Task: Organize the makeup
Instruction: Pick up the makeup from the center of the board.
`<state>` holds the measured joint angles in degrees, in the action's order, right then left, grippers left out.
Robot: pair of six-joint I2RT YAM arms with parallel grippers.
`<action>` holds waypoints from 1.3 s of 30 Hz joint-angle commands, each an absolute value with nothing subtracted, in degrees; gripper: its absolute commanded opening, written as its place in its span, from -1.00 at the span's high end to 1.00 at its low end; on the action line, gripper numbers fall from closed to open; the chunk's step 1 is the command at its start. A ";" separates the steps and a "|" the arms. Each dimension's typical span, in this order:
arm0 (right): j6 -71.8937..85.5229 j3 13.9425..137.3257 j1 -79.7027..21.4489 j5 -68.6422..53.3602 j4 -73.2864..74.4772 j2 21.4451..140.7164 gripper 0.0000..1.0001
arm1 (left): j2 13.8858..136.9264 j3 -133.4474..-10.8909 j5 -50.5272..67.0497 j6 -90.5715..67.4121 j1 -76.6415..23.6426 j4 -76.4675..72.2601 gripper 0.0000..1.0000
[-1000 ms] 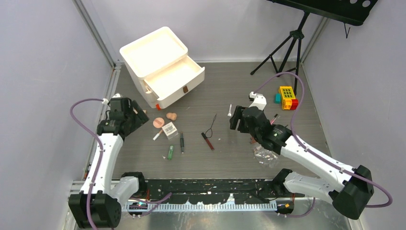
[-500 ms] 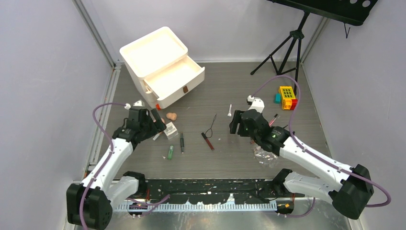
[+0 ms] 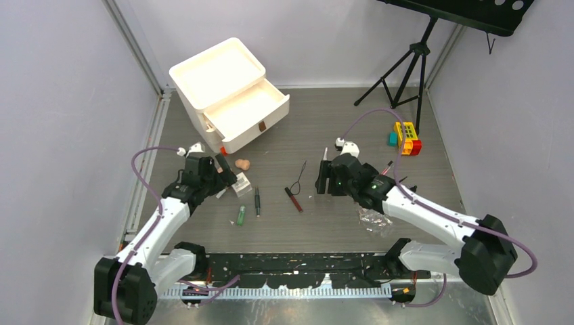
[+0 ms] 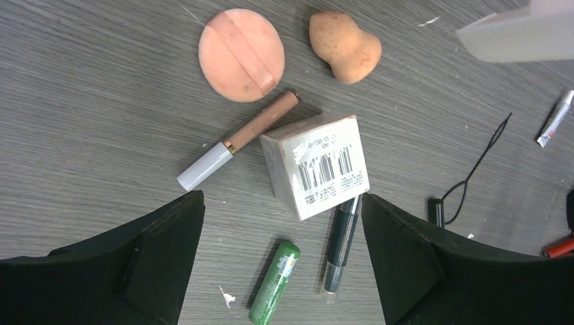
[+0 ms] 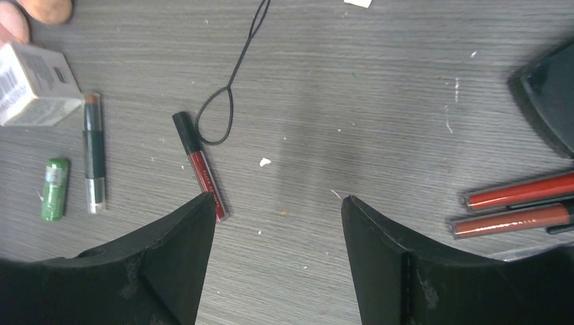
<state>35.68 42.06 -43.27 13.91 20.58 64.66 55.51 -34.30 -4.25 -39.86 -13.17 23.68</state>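
Landmark for all places: the clear barcoded box [image 4: 318,166], lying on the desk [image 4: 101,101] in front of the open white drawer unit [image 3: 230,95].

Counted around it:
- one round pink puff [image 4: 241,54] and one peach sponge [image 4: 345,46] on its far side, both apart from it
- one brown tube with a silver cap [image 4: 237,140] just beside its left corner
- one dark stick [image 4: 340,247], tip just right of the box, with a small gap
- one green tube [image 4: 274,282] near that stick, clear of the box

Farther to the box's right: one black cord loop [image 5: 227,101], one red gloss with a black cap [image 5: 201,166] and one small white tube [image 4: 555,120]. Well to its right: two red tubes [image 5: 521,191] side by side. Farther still: one stack of toy blocks [image 3: 406,137].

Left tool [image 4: 279,200] spread wide, hovering just left of the box, gripping nothing. Right tool [image 5: 276,200] likewise spread, over bare desk right of the red gloss, gripping nothing.

Puff plain in the left wrist view, covered by the left arm from above. Red tubes sharp only in the right wrist view. Drawer unit and blocks whole only from above.
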 commanded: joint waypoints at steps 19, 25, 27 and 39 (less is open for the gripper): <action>22.65 55.34 -51.76 6.86 18.15 88.17 -0.32 | 54.17 -45.53 -17.40 -38.06 -13.23 35.74 -0.81; 19.82 58.96 -53.06 6.51 18.45 94.01 -0.26 | 52.77 -47.83 -19.40 -36.77 -13.10 39.24 -0.86; 19.37 60.02 -53.10 6.13 18.85 95.62 -0.22 | 52.04 -48.23 -19.82 -36.51 -13.12 39.67 -0.88; 17.99 63.39 -54.53 6.24 21.96 101.34 0.10 | 52.13 -51.66 -19.95 -34.14 -13.01 42.93 -0.91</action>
<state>19.07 61.45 -53.89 5.50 20.95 101.14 52.36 -48.29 -18.72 -35.68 -13.17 41.52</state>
